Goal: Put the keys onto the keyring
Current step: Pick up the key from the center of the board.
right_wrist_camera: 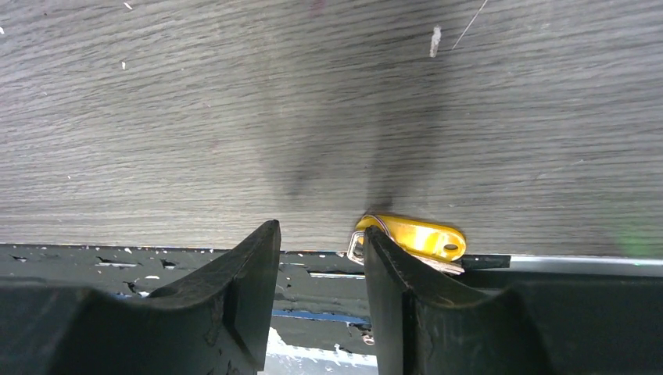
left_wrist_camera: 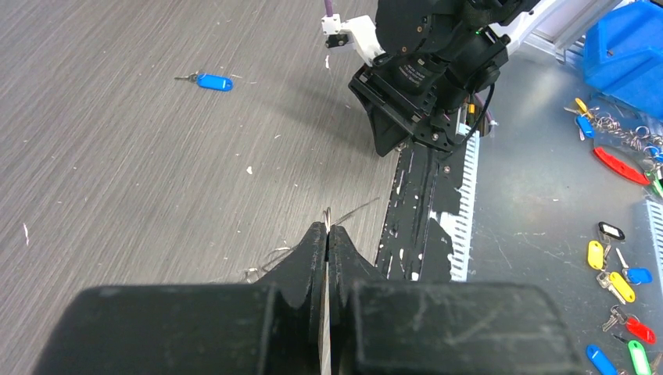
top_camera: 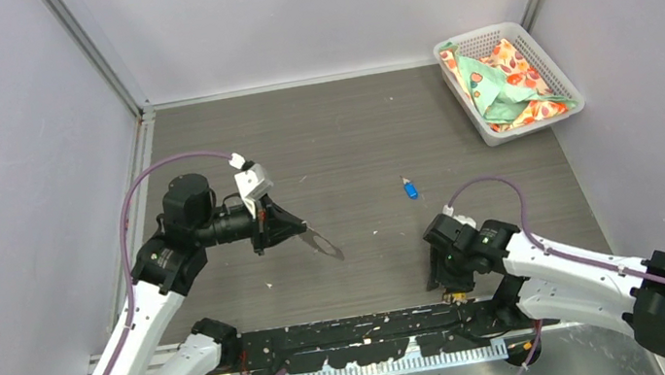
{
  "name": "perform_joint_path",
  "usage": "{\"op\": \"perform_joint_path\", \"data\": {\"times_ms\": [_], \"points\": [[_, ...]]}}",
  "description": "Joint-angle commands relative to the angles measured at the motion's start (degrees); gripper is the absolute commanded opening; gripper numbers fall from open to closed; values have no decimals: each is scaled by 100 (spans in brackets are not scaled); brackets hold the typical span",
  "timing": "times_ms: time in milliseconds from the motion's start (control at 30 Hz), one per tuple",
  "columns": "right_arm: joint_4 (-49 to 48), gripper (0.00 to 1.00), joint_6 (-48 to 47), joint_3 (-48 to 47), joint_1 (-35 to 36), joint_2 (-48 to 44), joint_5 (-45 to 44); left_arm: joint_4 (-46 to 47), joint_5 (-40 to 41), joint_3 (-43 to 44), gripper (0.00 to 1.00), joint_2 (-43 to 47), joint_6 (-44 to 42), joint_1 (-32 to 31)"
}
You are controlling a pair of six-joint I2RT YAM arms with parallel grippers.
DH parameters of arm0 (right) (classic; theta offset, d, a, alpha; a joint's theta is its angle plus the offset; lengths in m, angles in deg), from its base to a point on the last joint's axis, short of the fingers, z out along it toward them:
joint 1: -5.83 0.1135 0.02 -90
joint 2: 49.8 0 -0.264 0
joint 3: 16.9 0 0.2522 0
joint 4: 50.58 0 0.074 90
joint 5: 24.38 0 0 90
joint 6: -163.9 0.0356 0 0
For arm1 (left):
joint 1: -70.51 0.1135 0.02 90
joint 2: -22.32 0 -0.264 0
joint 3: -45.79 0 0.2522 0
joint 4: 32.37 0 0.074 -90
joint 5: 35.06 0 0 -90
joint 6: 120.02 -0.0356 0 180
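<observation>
The left gripper [left_wrist_camera: 327, 233] is clamped on the keyring [top_camera: 321, 243]. The right gripper [right_wrist_camera: 320, 246] stands part open and empty. The yellow key [right_wrist_camera: 414, 238] lies outside its jaws, just beside one finger, at the worktop [right_wrist_camera: 195, 117] edge. Closing here would likely miss or nudge it. The blue key [top_camera: 410, 188] lies well apart.

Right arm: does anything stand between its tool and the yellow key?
Nothing visible does. The yellow key lies at the edge of the black strip, just beyond one fingertip of the right tool. Only its metal end reaches the gap between the open fingers.
</observation>
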Motion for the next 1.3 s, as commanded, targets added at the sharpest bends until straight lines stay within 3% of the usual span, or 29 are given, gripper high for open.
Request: {"op": "perform_joint_path", "data": {"times_ms": [0, 367, 700, 1000, 1267], "points": [[11, 49, 180, 110, 27, -91, -88, 357, -50, 272, 0, 105, 98, -4], [921, 56, -142, -945, 30, -214, -317, 428, 8, 201, 0, 137, 244, -4], [1216, 53, 441, -275, 36, -836, -161, 427, 12, 174, 0, 181, 284, -4], [921, 51, 493, -4, 37, -802, -172, 425, -5, 209, 0, 181, 340, -5], [395, 41, 512, 192, 37, -600, -312, 341, 17, 225, 0, 207, 316, -4]]}}
